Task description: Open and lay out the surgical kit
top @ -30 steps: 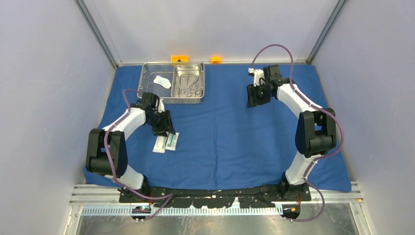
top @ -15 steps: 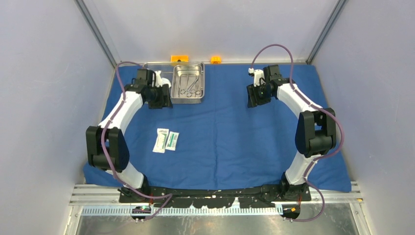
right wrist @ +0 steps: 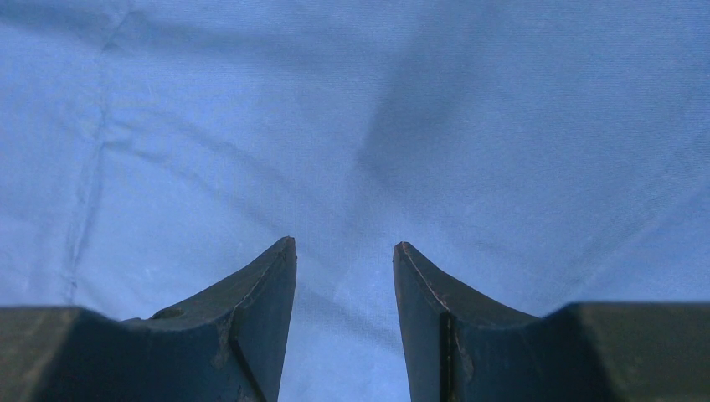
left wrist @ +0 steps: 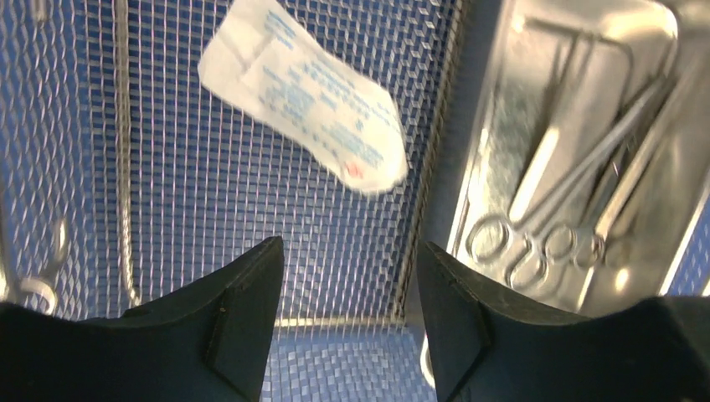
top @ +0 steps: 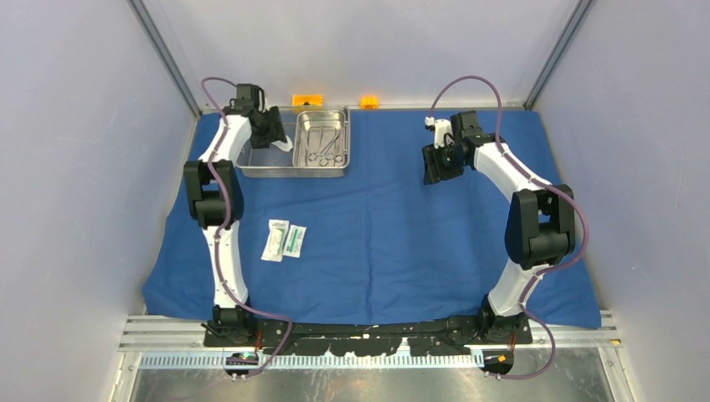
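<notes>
The blue cloth wrap (top: 393,243) lies spread flat over the table. At its back left stands the steel mesh basket (top: 254,160), with the solid steel tray (top: 322,168) in its right half. Scissors and forceps (left wrist: 544,226) lie in the tray. One white packet (left wrist: 306,92) rests on the basket's mesh floor (left wrist: 192,193). Two more packets (top: 284,240) lie side by side on the cloth, left of centre. My left gripper (left wrist: 349,243) hangs open over the basket, short of the packet, holding nothing. My right gripper (right wrist: 345,244) is open and empty above bare cloth (right wrist: 335,126) at the back right (top: 435,163).
Two small orange blocks (top: 307,100) (top: 369,102) sit just past the cloth's far edge. Grey walls close in the left, right and back. The arm bases stand on a metal rail along the near edge.
My left arm has swung from the two packets on the cloth back to the mesh basket, and its jaws have opened wider. The right arm has not moved.
</notes>
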You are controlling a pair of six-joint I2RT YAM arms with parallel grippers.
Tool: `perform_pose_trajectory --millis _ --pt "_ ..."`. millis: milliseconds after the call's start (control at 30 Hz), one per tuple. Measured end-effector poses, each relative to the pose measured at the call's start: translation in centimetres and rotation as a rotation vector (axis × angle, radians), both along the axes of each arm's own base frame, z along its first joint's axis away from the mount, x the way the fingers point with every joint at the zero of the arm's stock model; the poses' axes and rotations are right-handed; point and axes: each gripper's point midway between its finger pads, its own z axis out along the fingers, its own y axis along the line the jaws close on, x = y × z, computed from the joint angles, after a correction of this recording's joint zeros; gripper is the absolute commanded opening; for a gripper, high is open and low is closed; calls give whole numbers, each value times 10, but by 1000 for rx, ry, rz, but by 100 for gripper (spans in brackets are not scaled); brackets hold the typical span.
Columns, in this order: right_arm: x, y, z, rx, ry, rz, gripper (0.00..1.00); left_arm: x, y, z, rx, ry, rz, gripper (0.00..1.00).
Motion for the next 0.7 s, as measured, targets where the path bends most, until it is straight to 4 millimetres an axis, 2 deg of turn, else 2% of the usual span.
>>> perform_pose_trajectory --millis 100,300,467,700 --pt "0 0 0 -1 0 0 51 20 3 -20 -27 24 54 62" --pt "0 0 0 -4 -2 5 51 40 1 -52 -78 67 130 63" --pt "0 -1 0 -6 -4 9 51 49 -2 -44 -114 46 162 60" --pt "0 -1 -3 -11 -1 17 51 51 -3 -52 -126 57 181 43"
